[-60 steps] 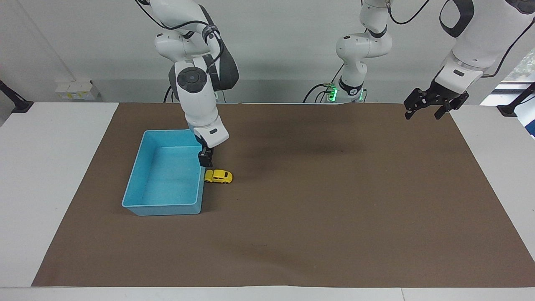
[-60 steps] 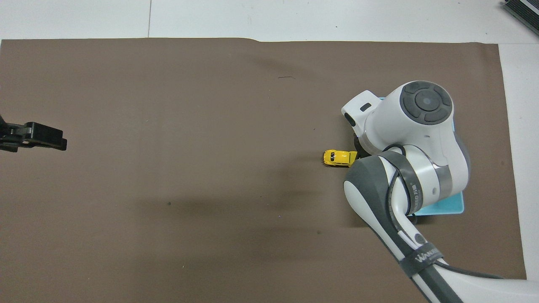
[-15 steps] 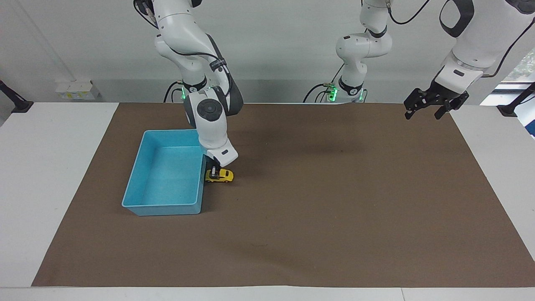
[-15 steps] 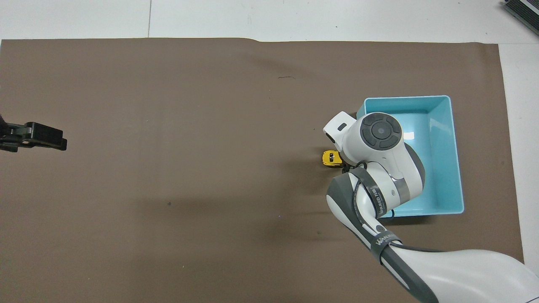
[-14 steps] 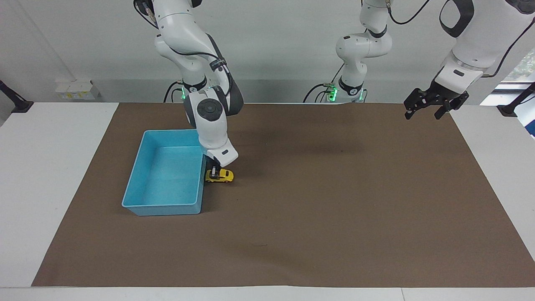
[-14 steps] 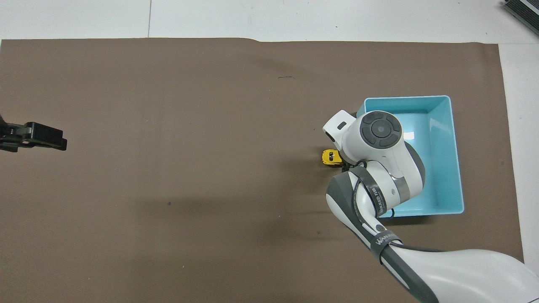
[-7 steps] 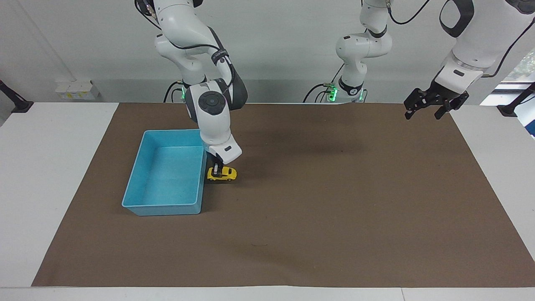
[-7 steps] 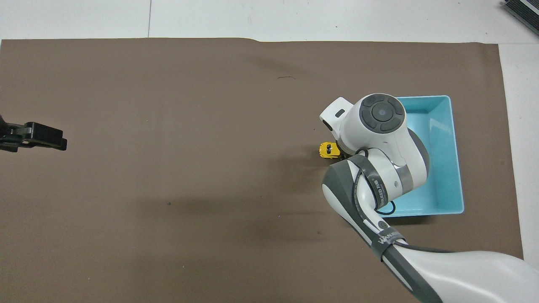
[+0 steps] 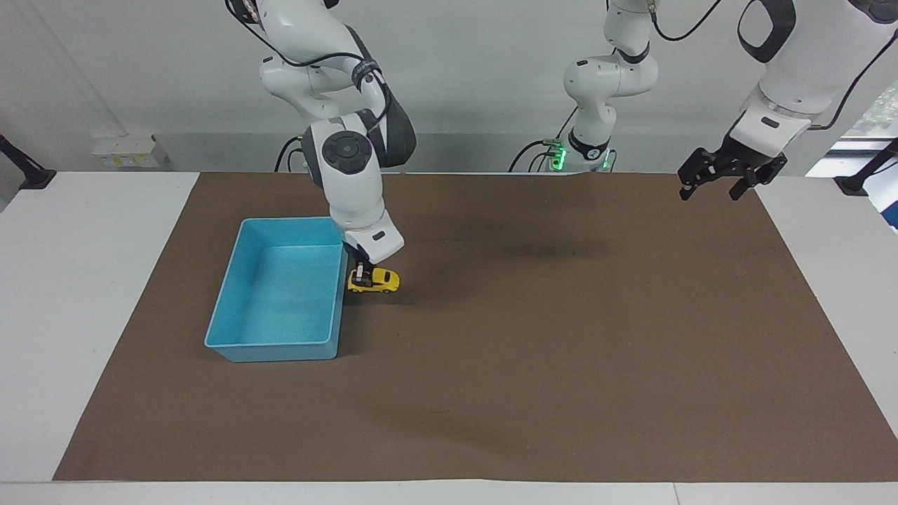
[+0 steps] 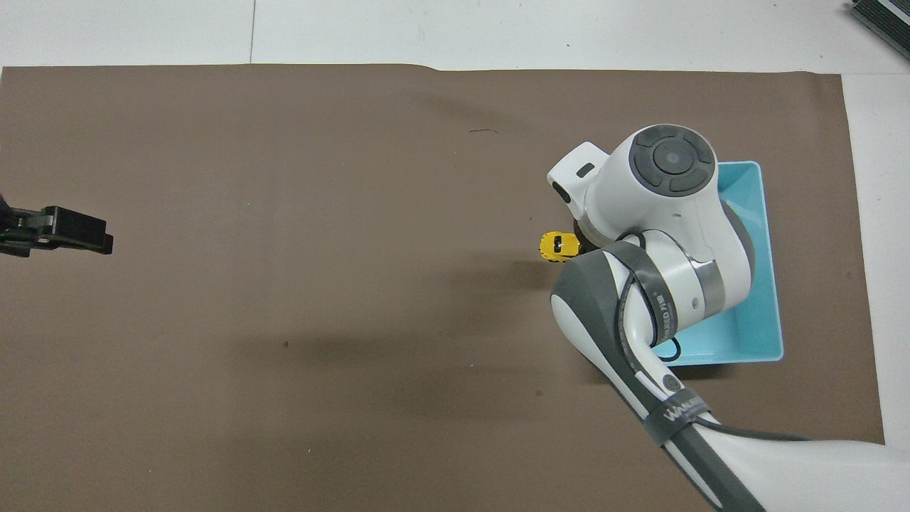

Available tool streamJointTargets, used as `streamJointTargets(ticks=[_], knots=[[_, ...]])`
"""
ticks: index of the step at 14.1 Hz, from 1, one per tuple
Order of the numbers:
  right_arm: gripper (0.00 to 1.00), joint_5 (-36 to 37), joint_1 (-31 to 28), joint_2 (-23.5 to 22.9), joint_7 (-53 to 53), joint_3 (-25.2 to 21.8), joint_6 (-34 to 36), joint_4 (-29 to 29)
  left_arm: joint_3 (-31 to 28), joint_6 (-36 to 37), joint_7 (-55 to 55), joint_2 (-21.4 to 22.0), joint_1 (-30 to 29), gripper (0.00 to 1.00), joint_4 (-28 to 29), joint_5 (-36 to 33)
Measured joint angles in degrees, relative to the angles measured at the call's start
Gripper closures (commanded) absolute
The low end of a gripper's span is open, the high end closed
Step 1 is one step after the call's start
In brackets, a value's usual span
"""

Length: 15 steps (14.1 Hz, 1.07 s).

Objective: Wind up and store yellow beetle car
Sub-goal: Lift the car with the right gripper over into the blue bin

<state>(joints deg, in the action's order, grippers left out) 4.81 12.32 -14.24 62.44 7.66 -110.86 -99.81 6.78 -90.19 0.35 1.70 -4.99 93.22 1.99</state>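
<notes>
Right tool (image 9: 361, 270) clamped on yellow beetle car (image 9: 375, 280), car lifted just beside blue tray (image 9: 238, 298), long axis along the surface's length, front toward left arm's end, left tool (image 9: 729, 179) waiting open.

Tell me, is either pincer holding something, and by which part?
The right pincer grips the yellow car at its end beside the blue tray; the left pincer holds nothing.

We see a white surface (image 9: 84, 280) with a brown mat (image 9: 561, 337) spread over most of it. Plain pale grey wall (image 9: 477, 70) along the robots' end. Small white box (image 9: 130, 151) sits at the wall's foot, a window (image 9: 877, 105) shows at the left arm's end. Even lighting, soft shadows on the mat.
</notes>
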Motion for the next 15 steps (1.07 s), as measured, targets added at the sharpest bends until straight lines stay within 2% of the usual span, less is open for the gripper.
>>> streamJointTargets(ticks=[5,12,15], knots=[[0.92,0.0,-2.1,1.9,0.2,-0.5,3.5,0.9,0.0,0.0,0.0,0.0,0.0,0.00,0.0,0.0],[0.93,0.0,-9.8,2.0,15.1,-0.8,6.4,0.7,0.0,0.0,0.0,0.0,0.0,0.00,0.0,0.0],[0.93,0.0,-14.2,2.8,18.6,-1.0,6.8,-2.1,0.0,0.0,0.0,0.0,0.0,0.00,0.0,0.0]])
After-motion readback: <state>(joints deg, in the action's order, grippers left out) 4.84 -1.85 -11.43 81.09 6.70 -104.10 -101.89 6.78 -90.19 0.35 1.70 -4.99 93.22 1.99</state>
